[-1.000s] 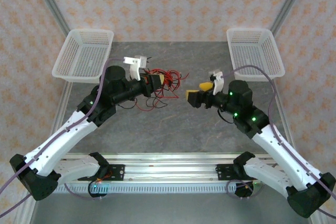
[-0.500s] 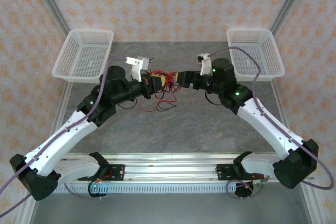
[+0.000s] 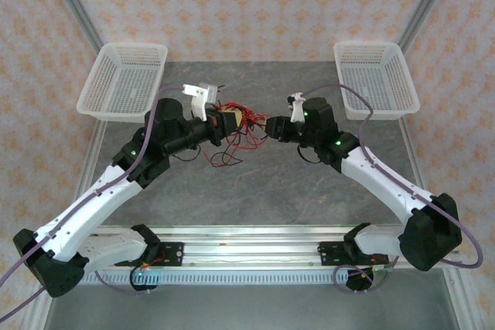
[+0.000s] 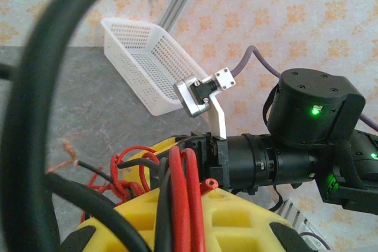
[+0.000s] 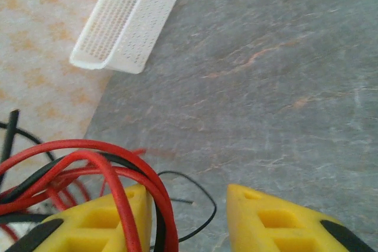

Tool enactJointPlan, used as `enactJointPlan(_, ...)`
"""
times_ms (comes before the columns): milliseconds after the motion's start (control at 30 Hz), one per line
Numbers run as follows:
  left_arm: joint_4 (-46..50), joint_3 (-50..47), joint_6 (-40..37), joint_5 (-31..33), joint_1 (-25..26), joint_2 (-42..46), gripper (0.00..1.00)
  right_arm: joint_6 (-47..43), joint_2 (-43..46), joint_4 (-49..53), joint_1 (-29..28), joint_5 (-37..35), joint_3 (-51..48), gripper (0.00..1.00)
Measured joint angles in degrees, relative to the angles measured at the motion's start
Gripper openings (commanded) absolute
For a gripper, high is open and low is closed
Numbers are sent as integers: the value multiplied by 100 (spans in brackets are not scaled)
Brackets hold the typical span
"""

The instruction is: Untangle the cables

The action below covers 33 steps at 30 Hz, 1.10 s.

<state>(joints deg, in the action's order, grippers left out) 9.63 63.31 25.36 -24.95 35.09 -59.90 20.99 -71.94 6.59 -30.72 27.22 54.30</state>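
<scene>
From where I stand, the grey table (image 3: pixel 309 191) has plenty of bare room in front of the arms and out to both sides. At its edges are just the left basket (image 3: pixel 124 79) in the far left corner and the right basket (image 3: pixel 377 79) in the far right one, both well apart from the work. The cables (image 3: pixel 246 120) sit mid-table toward the back, a tangle of thick red and black strands bunched between the two grippers, with a few loose loops trailing nearer. The left arm (image 3: pixel 116 183) reaches in with its elbow bent, and the left gripper (image 3: pixel 229 122) is clamped tight on the bundle. The right arm (image 3: pixel 379 183) comes in from the opposite side, almost nose to nose. The right gripper (image 5: pixel 189 205) has its jaws partly apart, with red strands draped over one yellow finger (image 5: pixel 112 222) and nothing pinched.
</scene>
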Motion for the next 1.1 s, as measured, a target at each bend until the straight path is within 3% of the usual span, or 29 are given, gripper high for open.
enactJointPlan(100,-2,-42,2,101,0,55,0,2,0,-31,-13,-339,-184,43)
enactJointPlan(300,-11,-219,26,205,0,111,0,-122,98,-79,-24,-868,-640,65)
enactJointPlan(533,-557,-608,334,299,0,162,0,-793,1298,162,4,-1191,-817,81)
enactJointPlan(733,-1353,-1141,984,315,0,-223,0,-1075,2050,428,4,-1626,-817,81)
enactJointPlan(1100,-2476,-1327,1978,111,4,-1989,0,-901,2476,852,4,-2284,-1034,81)
